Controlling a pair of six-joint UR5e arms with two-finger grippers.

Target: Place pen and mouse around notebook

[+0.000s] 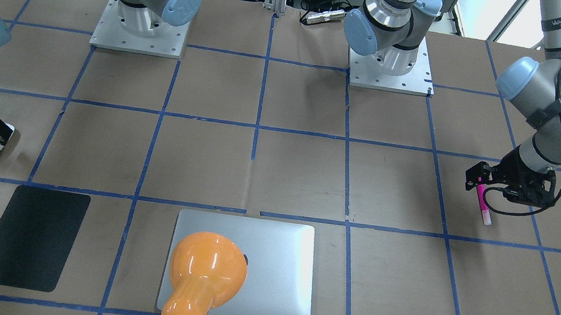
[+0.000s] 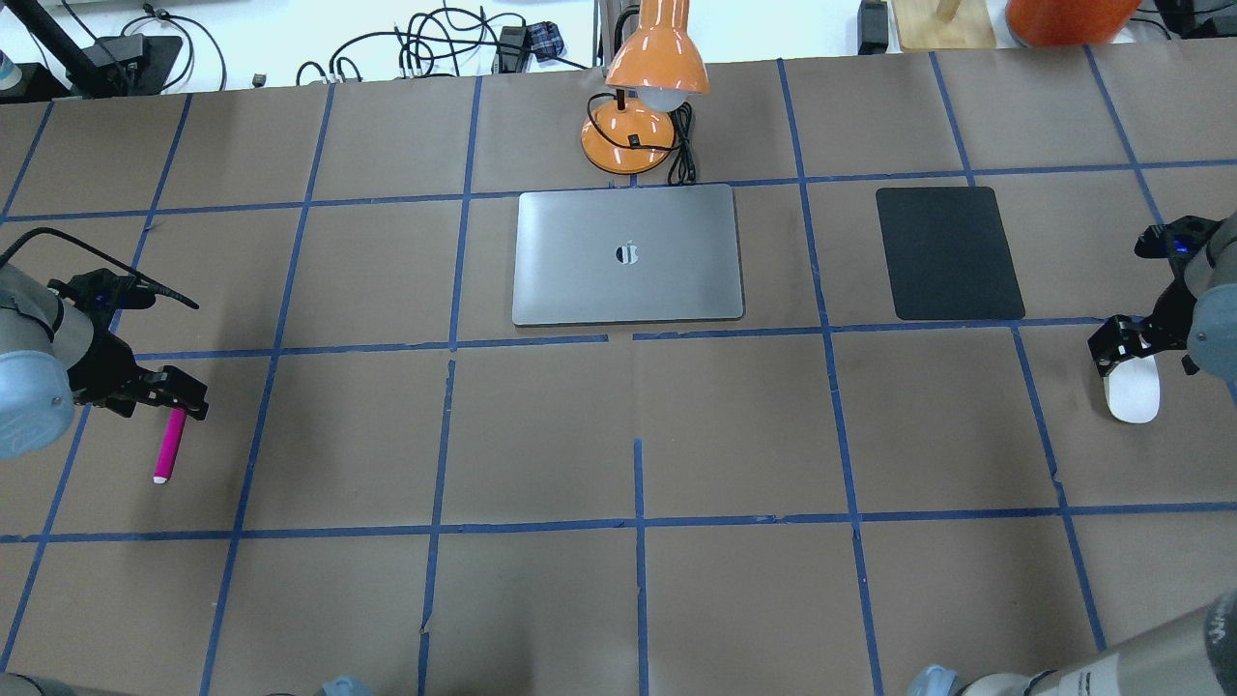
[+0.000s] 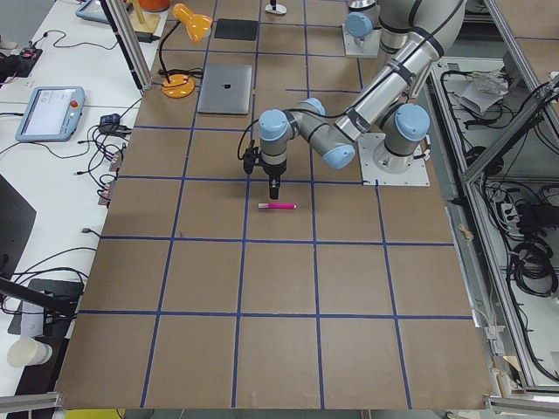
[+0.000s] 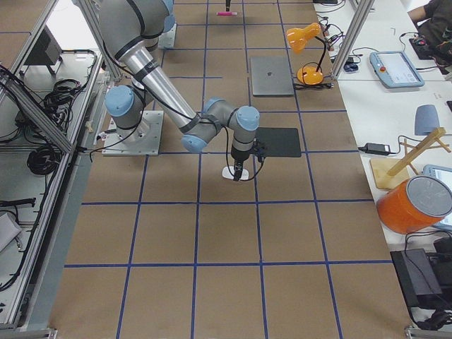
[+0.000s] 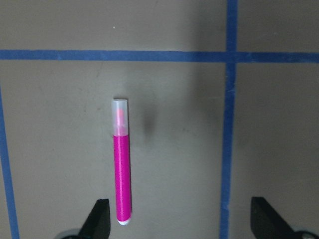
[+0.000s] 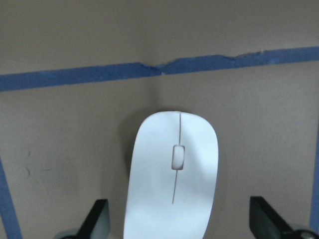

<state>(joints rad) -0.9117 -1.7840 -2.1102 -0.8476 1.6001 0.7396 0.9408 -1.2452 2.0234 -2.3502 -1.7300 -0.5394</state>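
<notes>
The magenta pen (image 2: 168,447) lies flat on the table at the far left, pale cap end away from the arm. My left gripper (image 2: 180,391) hovers open over its butt end; in the left wrist view the pen (image 5: 122,164) lies just inside the left fingertip (image 5: 101,215), untouched. The white mouse (image 2: 1131,391) rests at the far right. My right gripper (image 2: 1125,344) stands open above its near end, and the mouse (image 6: 172,174) sits between the spread fingers. The silver notebook (image 2: 628,290) lies closed at the table's far middle.
A black mat (image 2: 948,253) lies to the right of the notebook. An orange desk lamp (image 2: 646,89) stands just behind the notebook, its shade (image 1: 202,268) overhanging it in the front-facing view. Brown taped table (image 2: 638,435) spreads between the arms.
</notes>
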